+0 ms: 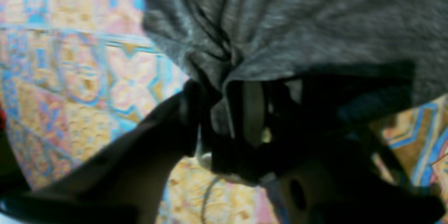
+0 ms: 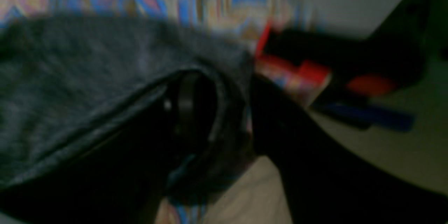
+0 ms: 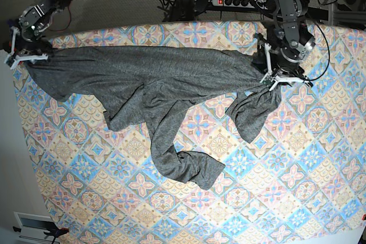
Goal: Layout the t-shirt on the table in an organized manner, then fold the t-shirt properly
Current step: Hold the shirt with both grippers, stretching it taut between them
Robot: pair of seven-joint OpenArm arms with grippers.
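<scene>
The left gripper [image 3: 273, 82] has its fingers [image 1: 253, 112] pinching bunched cloth of the t-shirt [image 3: 154, 81] at 2 o'clock on the bench [image 3: 297, 164]. The right gripper [image 3: 26, 56], at 10 o'clock, has shirt cloth over its fingers [image 2: 185, 101]; their spread cannot be told. The shirt stretches between them, one part trailing toward 6 o'clock.

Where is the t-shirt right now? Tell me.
In the base view, the t-shirt is stretched across the far half of the table, between the right tool at left and the left tool at right.
</scene>
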